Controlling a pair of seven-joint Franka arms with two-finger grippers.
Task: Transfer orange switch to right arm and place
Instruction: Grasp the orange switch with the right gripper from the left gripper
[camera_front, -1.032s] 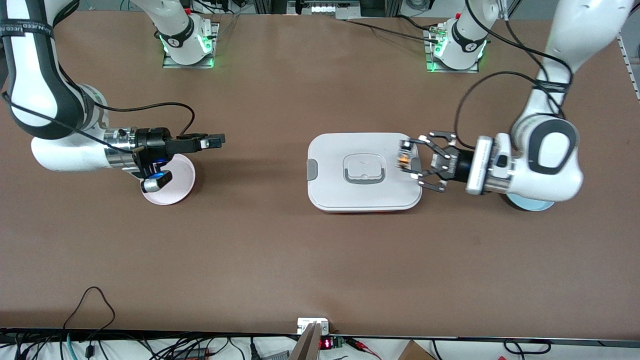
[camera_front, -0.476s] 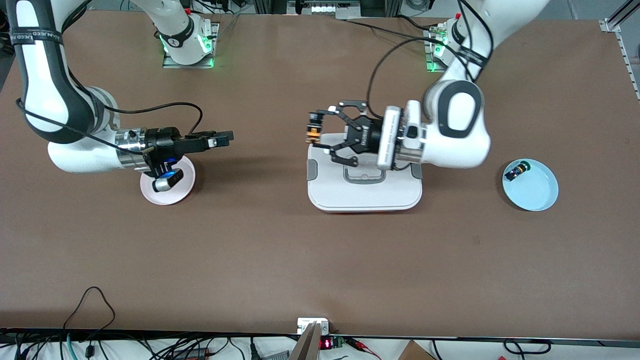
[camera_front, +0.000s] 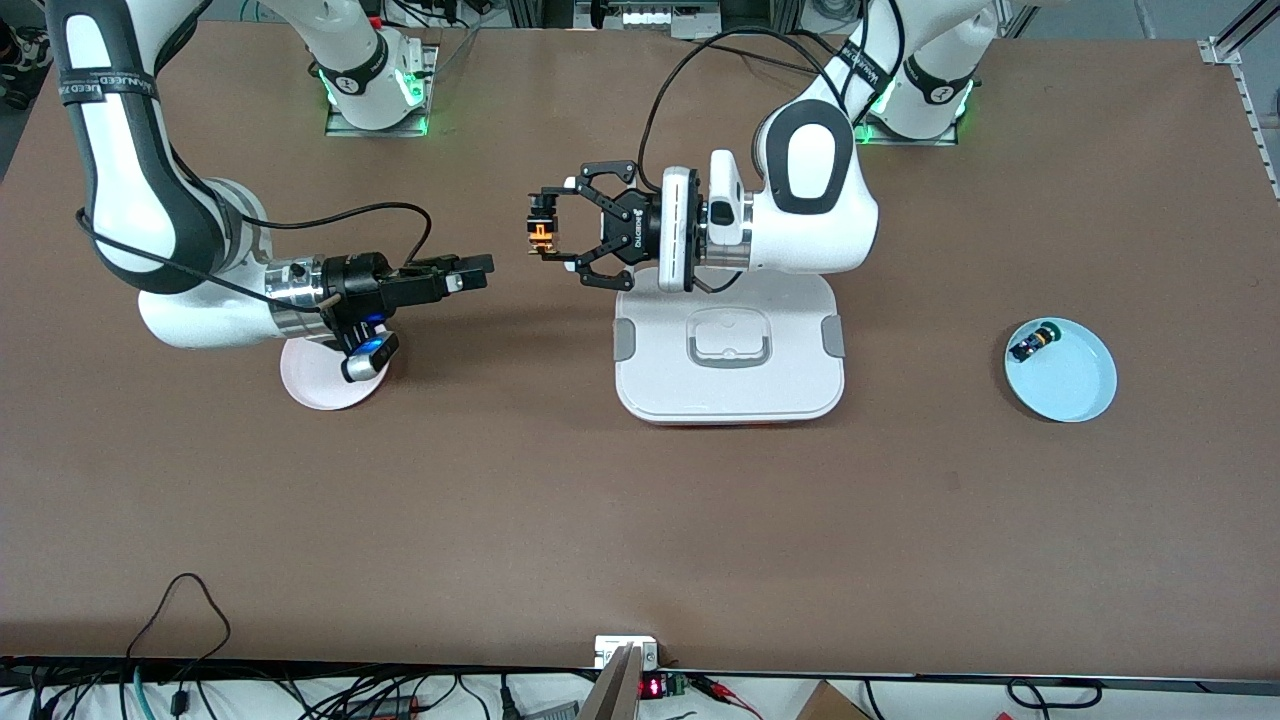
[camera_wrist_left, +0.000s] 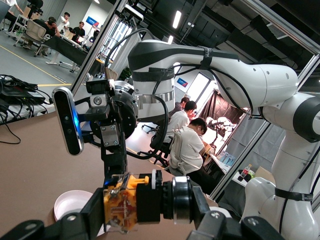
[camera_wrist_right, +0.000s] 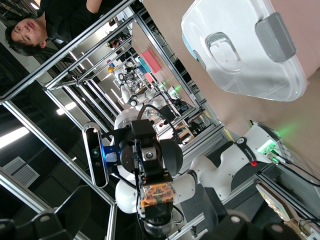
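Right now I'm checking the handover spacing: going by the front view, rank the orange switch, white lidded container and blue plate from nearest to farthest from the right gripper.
From the right gripper:
1. orange switch, held in the left gripper, facing it.
2. white lidded container, mid-table.
3. blue plate, at the left arm's end.

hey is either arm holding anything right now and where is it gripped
The left tool pinches the tiny black switch with an orange-copper end across its body. The right tool is open and holds nothing.
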